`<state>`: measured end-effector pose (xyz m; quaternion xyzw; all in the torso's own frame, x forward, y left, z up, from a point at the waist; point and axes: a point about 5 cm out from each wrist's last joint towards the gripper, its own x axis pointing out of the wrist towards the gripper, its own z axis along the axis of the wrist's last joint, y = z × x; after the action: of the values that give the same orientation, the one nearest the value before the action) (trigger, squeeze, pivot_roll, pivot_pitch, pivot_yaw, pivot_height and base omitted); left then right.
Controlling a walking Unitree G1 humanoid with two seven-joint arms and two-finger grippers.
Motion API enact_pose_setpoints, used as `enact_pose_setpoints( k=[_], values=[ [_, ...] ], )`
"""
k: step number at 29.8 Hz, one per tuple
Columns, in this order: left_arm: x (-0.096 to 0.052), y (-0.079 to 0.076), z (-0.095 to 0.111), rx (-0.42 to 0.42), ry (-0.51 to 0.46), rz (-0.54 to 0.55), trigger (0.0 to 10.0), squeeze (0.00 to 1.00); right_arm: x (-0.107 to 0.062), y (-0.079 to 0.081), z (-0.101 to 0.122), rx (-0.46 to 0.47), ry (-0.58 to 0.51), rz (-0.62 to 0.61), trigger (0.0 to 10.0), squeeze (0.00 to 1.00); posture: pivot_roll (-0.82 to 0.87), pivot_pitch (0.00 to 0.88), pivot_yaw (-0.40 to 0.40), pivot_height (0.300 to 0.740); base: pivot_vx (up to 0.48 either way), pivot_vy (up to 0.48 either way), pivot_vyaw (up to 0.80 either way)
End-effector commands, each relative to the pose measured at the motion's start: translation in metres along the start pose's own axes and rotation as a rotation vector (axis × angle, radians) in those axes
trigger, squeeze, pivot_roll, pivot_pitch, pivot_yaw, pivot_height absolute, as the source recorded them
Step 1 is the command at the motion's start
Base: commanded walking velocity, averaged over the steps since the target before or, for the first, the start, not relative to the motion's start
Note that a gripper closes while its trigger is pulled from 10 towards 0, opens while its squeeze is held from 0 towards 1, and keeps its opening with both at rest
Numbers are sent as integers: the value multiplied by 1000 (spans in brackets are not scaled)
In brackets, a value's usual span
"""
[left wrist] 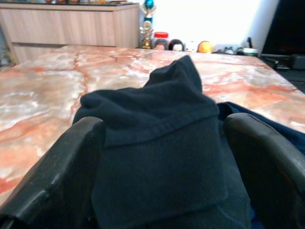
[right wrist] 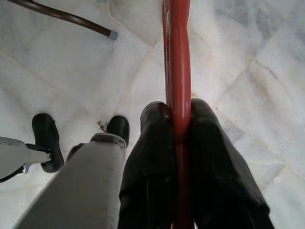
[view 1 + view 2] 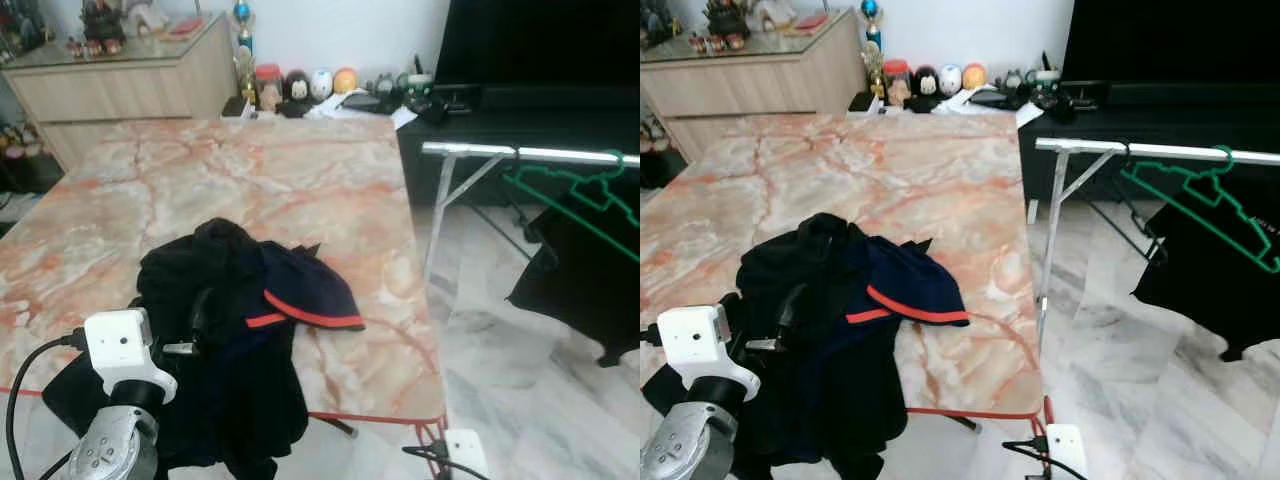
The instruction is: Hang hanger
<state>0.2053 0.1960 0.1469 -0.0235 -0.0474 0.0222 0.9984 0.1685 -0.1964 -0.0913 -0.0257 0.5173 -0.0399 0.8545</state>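
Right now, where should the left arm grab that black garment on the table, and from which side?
Grip the raised ribbed fold of the black garment, coming level from the near edge of the table: it stands up between the left gripper's open fingers, so closing there should pinch it.

I note a glossy pink-veined marble table top (image 3: 250, 180), a matt, ribbed-knit black garment (image 1: 157, 157) heaped on it, a smooth red hanger (image 2: 177, 71) of plastic look, a bright metal rack rail (image 3: 530, 153), a thin green hanger (image 3: 580, 195), and polished pale marble floor tiles (image 2: 62, 71).
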Motion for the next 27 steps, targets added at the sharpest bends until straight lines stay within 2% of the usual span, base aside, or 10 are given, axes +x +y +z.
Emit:
enact_pose_setpoints(
  k=[1,27],
  values=[
    [1,0,1,9,-2,-6,10000,0,0,6,2,12,-14,11,10000,0,-7,0,27,740,0,-345,0],
    [6,-3,3,14,-12,-27,10000,0,1,8,5,22,-21,13,10000,0,-2,0,29,740,0,-340,-28]
  ],
)
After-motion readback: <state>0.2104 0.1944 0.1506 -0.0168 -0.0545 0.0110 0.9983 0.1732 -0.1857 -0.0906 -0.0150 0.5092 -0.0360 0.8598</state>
